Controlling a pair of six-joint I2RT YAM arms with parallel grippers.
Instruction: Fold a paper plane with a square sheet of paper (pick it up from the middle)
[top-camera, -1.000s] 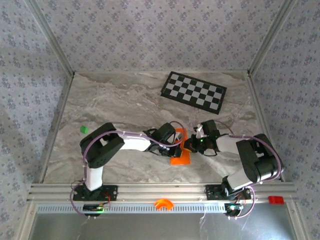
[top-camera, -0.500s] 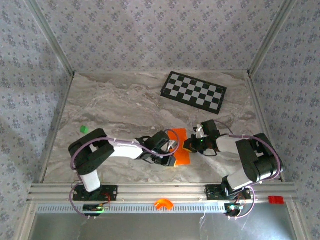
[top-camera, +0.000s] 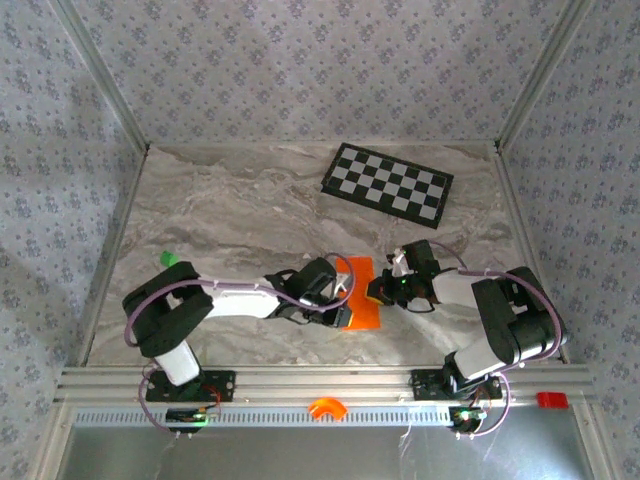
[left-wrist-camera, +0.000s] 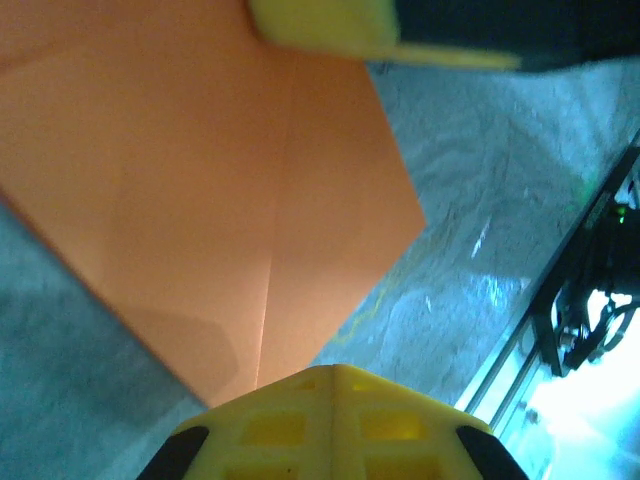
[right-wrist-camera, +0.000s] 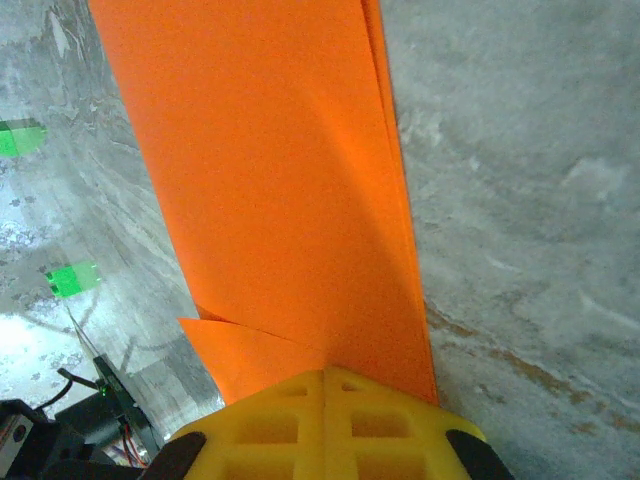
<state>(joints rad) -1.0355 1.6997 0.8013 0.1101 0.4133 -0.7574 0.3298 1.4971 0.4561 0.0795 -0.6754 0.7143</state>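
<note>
The thin bright orange paper sheet (top-camera: 362, 312), folded to a smaller angular shape with a centre crease, lies flat on the grey marbled bench (top-camera: 230, 210), at 6 o'clock from the black-and-white checkerboard panel (top-camera: 387, 182). The left end effector (top-camera: 344, 303) meets the sheet at its 9 o'clock edge. In the left wrist view the yellow fingers are pressed together (left-wrist-camera: 333, 380), with the crease of the sheet (left-wrist-camera: 200, 200) running up to their tips. The right end effector (top-camera: 376, 292) meets the sheet at its 3 o'clock edge. In the right wrist view its yellow fingers are likewise pressed together (right-wrist-camera: 325, 378) at the end of the layered sheet (right-wrist-camera: 270, 180). Whether either pair pinches a paper layer cannot be determined. A small green piece (top-camera: 168, 258) rests well apart, toward 9 o'clock.
</note>
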